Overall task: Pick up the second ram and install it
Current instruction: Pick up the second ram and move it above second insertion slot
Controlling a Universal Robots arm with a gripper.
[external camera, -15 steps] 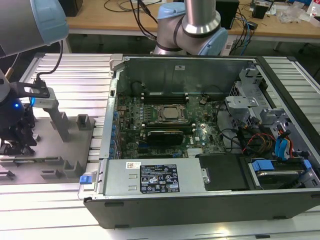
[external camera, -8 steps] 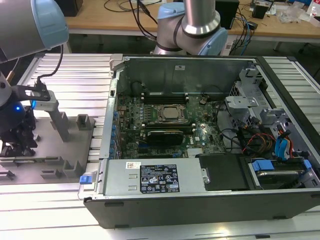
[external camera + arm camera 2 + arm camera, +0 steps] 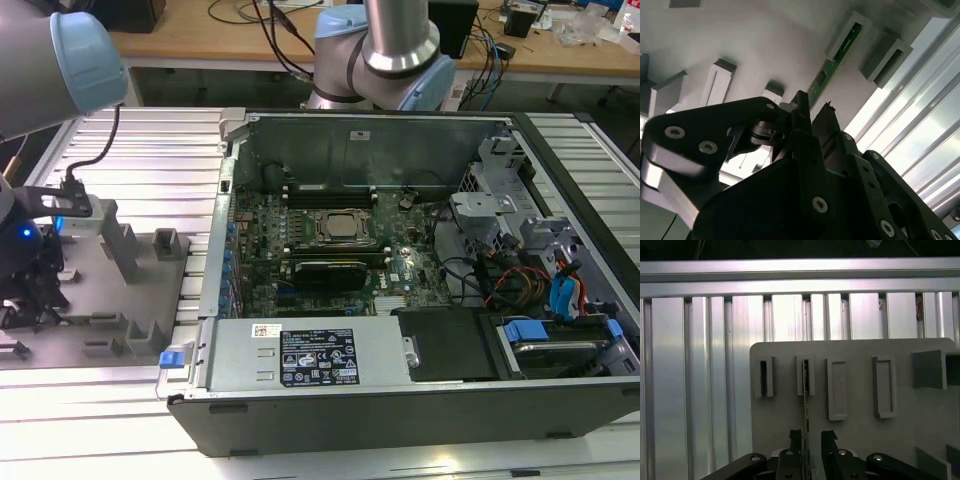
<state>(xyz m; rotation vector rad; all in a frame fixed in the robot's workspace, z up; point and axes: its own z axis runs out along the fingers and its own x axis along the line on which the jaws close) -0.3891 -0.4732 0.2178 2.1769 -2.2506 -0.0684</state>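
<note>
The second ram (image 3: 805, 390) is a thin green stick standing on edge in a grey slot holder (image 3: 811, 376) on the fixture plate. In the second wrist view the ram (image 3: 834, 61) shows its green face with small chips. My gripper (image 3: 811, 437) is open, with its black fingers (image 3: 796, 439) straddling the near end of the stick. One finger is close to the board and the other stands a little off it. In the second wrist view the gripper (image 3: 814, 114) sits right at the stick's lower end. In the exterior view the gripper (image 3: 35, 290) hangs over the plate at the exterior view's left.
The grey fixture plate (image 3: 130, 300) carries several upright slot holders (image 3: 837, 387) and lies on a ribbed aluminium table (image 3: 150, 150). At the exterior view's right stands the open computer case (image 3: 400, 420), with the silver processor (image 3: 340, 228) and a black card (image 3: 325, 270) on its motherboard.
</note>
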